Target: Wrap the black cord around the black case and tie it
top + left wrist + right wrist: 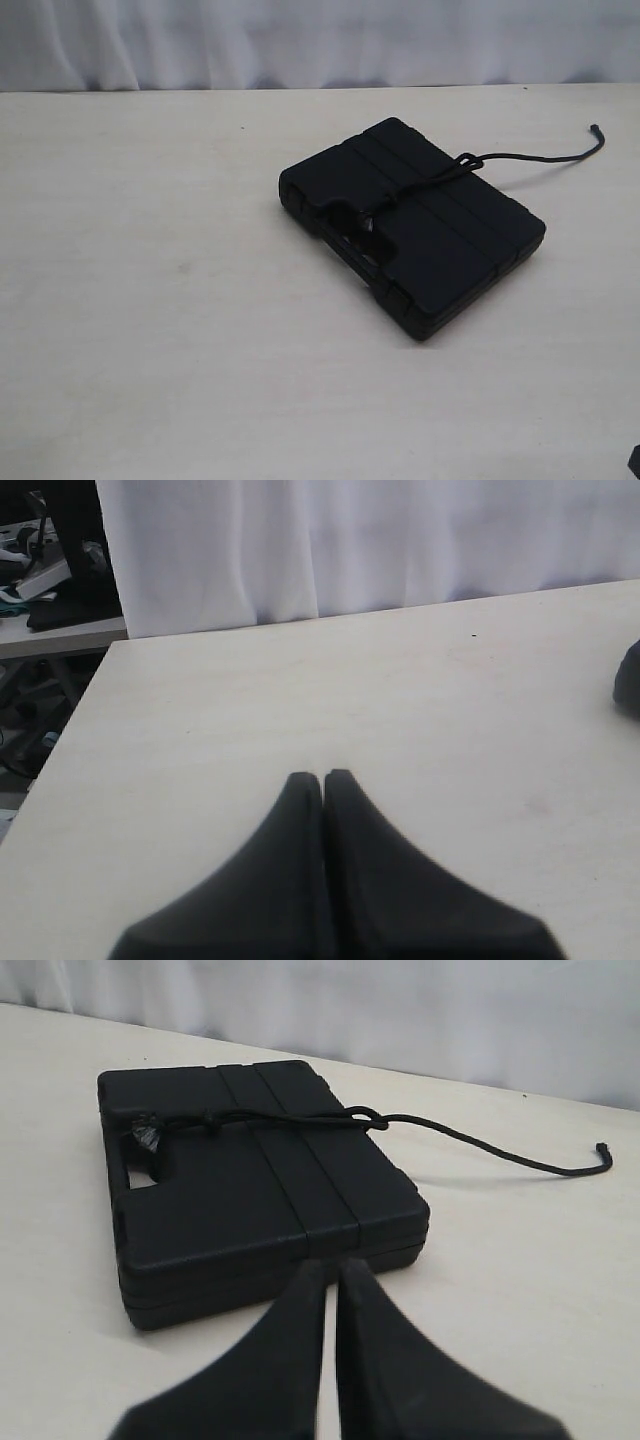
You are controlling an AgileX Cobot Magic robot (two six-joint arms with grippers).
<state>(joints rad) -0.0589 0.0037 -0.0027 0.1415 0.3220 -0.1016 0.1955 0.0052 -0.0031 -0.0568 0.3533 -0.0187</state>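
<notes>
Matte black plastic forms the black case (415, 225), which lies flat on the pale wooden table (150, 300), right of the middle in the exterior view and turned at a slant to the table's edges. Its lid shows raised bands and rounded corners; any marking on it is too small to read. The black cord (530, 157) comes out of the handle slot, crosses the lid to a small loop at the case's far edge, then trails loose over the table toward the right, ending in a blunt tip near the right border of the view. A broad stretch of tabletop opens to the left of the case and in front of it. The far edge of the table meets a white curtain (300, 40). The left wrist view shows a corner of the table, with cluttered gear beyond it. The left gripper (322, 777) is clenched, fingers pressed together on nothing, well apart from the case, of which only a dark sliver shows. The right gripper (330, 1265) is likewise closed and holds nothing, hanging near the case's side; whether it touches the case I cannot tell.
</notes>
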